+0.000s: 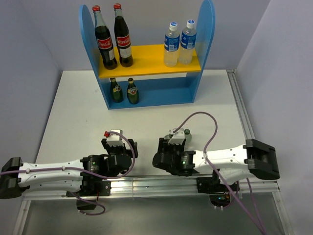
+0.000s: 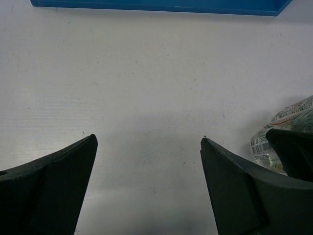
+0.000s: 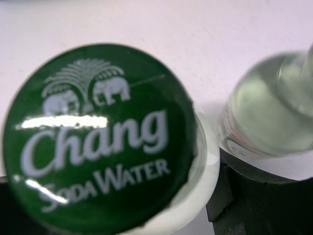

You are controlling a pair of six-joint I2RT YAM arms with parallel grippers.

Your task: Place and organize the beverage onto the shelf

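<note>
The blue shelf [image 1: 205, 34] stands at the back. Its yellow upper board [image 1: 149, 56] holds two blue-capped water bottles [image 1: 178, 43]. Two dark green bottles [image 1: 123, 90] stand on the blue base at the left. My right gripper [image 1: 177, 138] is near the front with a clear soda water bottle between its jaws. That bottle's green cap [image 3: 98, 139] fills the right wrist view. The right finger [image 3: 244, 196] touches its shoulder. A second clear bottle [image 3: 271, 110] stands just outside that finger. My left gripper [image 1: 120, 142] [image 2: 149, 139] is open and empty over bare table.
Two tall red-capped cola bottles [image 1: 113, 41] stand at the left of the upper board. In the left wrist view a clear labelled bottle [image 2: 288, 120] shows at the right edge behind a dark finger. A metal rail [image 1: 239, 112] runs along the table's right side.
</note>
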